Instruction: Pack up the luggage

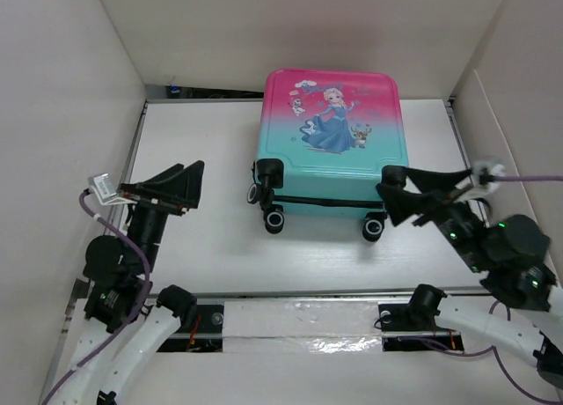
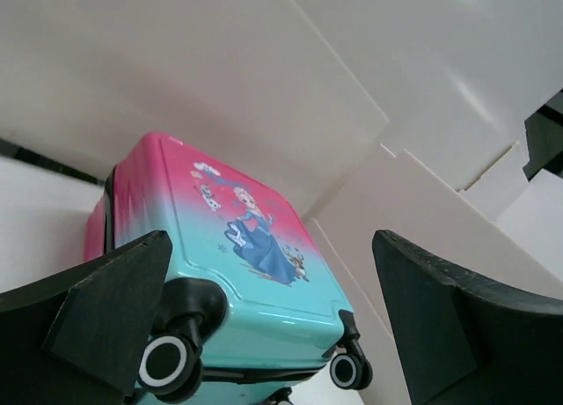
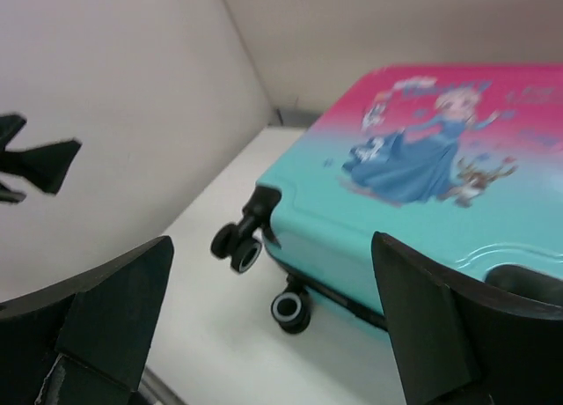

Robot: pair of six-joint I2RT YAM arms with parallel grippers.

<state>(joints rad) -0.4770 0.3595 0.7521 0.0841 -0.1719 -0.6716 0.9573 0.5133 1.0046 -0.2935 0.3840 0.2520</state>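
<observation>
The luggage [image 1: 330, 141] is a small pink-to-teal hard-shell suitcase with a cartoon princess print. It lies flat and closed at the back middle of the table, its black wheels [image 1: 274, 218] toward me. It also shows in the left wrist view [image 2: 237, 255] and in the right wrist view [image 3: 413, 194]. My left gripper [image 1: 186, 187] is open and empty, to the left of the luggage and apart from it. My right gripper [image 1: 400, 198] is open and empty, close by the luggage's near right wheel [image 1: 374, 231].
White walls [image 1: 70, 88] enclose the white table [image 1: 202, 246] on the left, back and right. A taped metal rail [image 1: 290, 321] runs along the near edge between the arm bases. A purple cable [image 1: 528, 178] runs from the right arm to the right wall.
</observation>
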